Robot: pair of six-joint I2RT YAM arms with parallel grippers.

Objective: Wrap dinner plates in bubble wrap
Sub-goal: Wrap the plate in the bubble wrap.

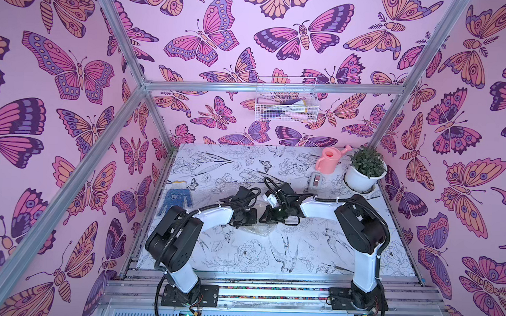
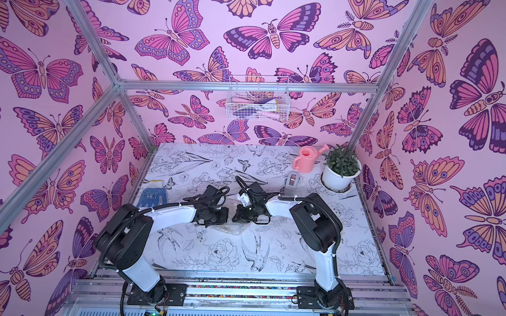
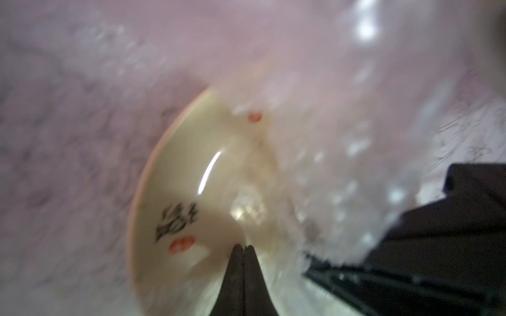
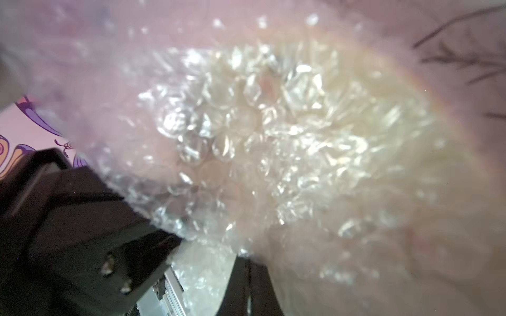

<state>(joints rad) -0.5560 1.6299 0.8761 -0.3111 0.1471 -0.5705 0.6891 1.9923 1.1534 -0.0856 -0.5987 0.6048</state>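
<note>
Bolted to the near rail, the left arm (image 1: 182, 240) and right arm (image 1: 359, 226) both reach in to the middle of the flower-printed table (image 1: 245, 164), and their heads almost meet there.

Left gripper (image 3: 243, 247): fingers pressed tight together, tips poised over the dinner plate (image 3: 191, 175). I cannot tell whether any film is caught between them.

Right gripper (image 1: 271, 217): closed. In its wrist view the bubble wrap (image 4: 260, 131) bunches right at the fingertip and rises across most of the picture, so it appears to have the sheet pinched.

Plate: cream-yellow with a thin darker rim, lying mid-table beneath the two grippers. Both top views hide it behind the gripper heads. The left wrist view shows part of it bare and part under the wrap.

Markings on the plate: a block of dark brush-style characters and two small red marks. They are too blurred to read.

Wrap: a crinkled clear edge shows on the table just in front of the grippers in a top view (image 1: 258, 229).

Other items:
- A blue work glove (image 1: 175, 198) with a pale cuff lies near the left edge. It carries a printed mark too small to read.
- A grey tape dispenser (image 1: 317, 180), a pink watering can (image 1: 330, 160) and a white plant pot (image 1: 361, 178) stand at the far right corner.
- A white wire basket (image 1: 287, 103) hangs on the back wall.
</note>
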